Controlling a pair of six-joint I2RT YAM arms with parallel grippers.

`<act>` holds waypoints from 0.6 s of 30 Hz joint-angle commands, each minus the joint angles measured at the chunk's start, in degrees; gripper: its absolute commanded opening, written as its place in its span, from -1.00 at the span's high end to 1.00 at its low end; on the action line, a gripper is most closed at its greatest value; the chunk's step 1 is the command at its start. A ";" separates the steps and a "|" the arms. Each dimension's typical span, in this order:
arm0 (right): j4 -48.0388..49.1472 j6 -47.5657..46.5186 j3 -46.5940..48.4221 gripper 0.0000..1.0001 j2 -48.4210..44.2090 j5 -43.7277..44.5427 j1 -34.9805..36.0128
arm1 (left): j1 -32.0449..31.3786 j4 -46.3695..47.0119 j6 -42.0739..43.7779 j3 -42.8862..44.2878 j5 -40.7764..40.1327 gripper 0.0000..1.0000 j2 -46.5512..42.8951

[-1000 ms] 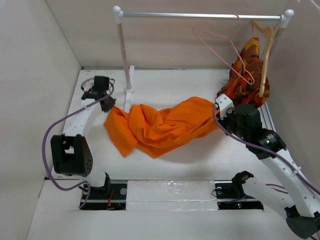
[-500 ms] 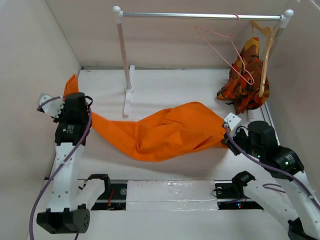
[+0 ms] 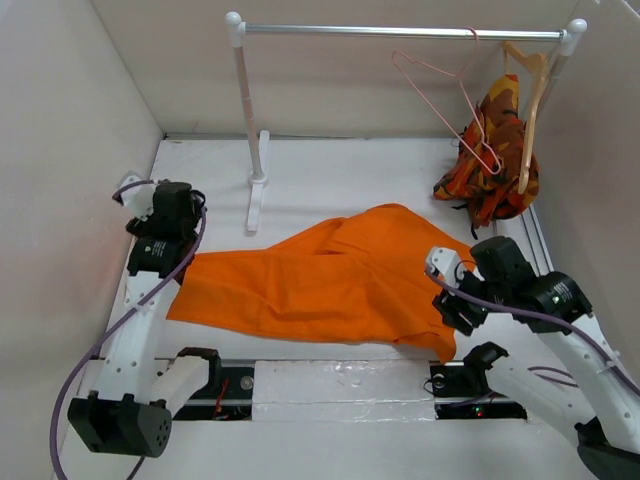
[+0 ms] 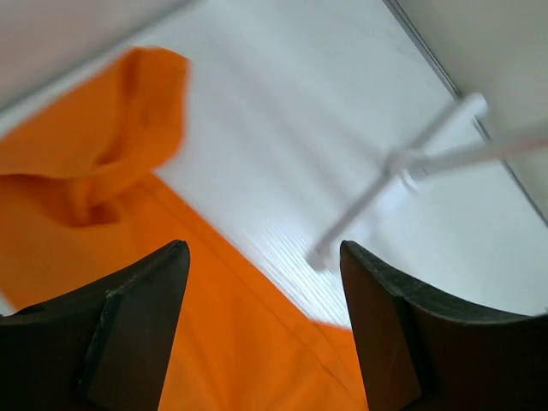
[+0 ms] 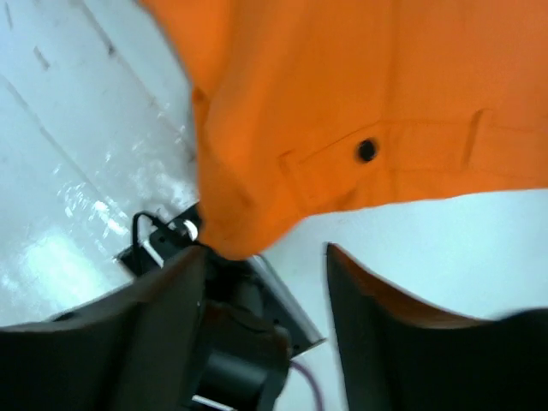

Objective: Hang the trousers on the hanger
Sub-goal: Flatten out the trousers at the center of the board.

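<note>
The bright orange trousers (image 3: 320,280) lie spread flat on the table, with neither gripper holding them. My left gripper (image 3: 185,220) hovers over their left end, jaws open; in the left wrist view (image 4: 261,253) the cloth (image 4: 111,171) lies below the gap. My right gripper (image 3: 448,305) is open at the trousers' right end. In the right wrist view (image 5: 265,250) the waistband (image 5: 342,86) with its dark button (image 5: 366,151) lies just past the fingers, one cloth corner close to the left finger. The pink wire hanger (image 3: 450,100) hangs bare on the rail.
A clothes rack (image 3: 400,31) stands at the back, its left post and foot (image 3: 255,200) close to the trousers' far edge. A wooden hanger (image 3: 530,100) on the rail carries a patterned orange-red-black garment (image 3: 495,150). White walls close in on three sides.
Both grippers have opened and let go of the trousers, which were stretched between them and now lie flat. The right gripper has drawn back toward the near edge.
</note>
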 commanded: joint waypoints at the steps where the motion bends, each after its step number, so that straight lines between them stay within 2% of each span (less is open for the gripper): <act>1: 10.02 -0.09 6.34 -0.11 5.22 5.65 0.55 | -1.64 12.93 8.70 -3.32 23.99 -0.32 5.43; 2: 15.76 -0.18 6.08 0.12 6.44 6.35 0.55 | -3.47 14.24 9.57 -3.50 23.99 -0.32 8.30; 3: 18.95 -0.44 5.64 0.92 9.15 5.75 -0.06 | -6.10 16.08 11.58 -3.50 24.51 -0.30 9.89; 5: 28.25 0.08 1.09 1.00 11.45 3.47 -0.07 | -13.98 17.16 15.45 -0.88 23.47 -0.32 16.97; 6: 36.83 0.43 0.02 1.00 12.76 0.41 -0.07 | -15.60 16.11 16.17 0.79 24.86 -0.37 20.25; 8: 45.05 3.76 -2.53 1.00 18.03 -0.94 1.41 | -17.98 13.30 15.92 5.63 26.00 -0.41 28.23; 9: 50.31 4.73 -2.45 0.69 20.05 -0.85 2.03 | -17.99 13.55 15.04 6.16 28.80 -0.43 30.28; 12: 57.29 5.18 -0.17 -0.03 28.14 1.77 6.25 | -17.99 14.08 14.59 6.61 34.17 -0.42 35.74; 15: 60.29 4.92 4.92 -0.18 37.27 3.53 8.97 | -18.52 15.66 14.16 4.68 34.45 -0.42 37.50; 18: 62.49 3.60 12.36 -0.17 47.21 3.98 9.51 | -16.95 17.42 12.58 4.15 34.79 -0.43 40.22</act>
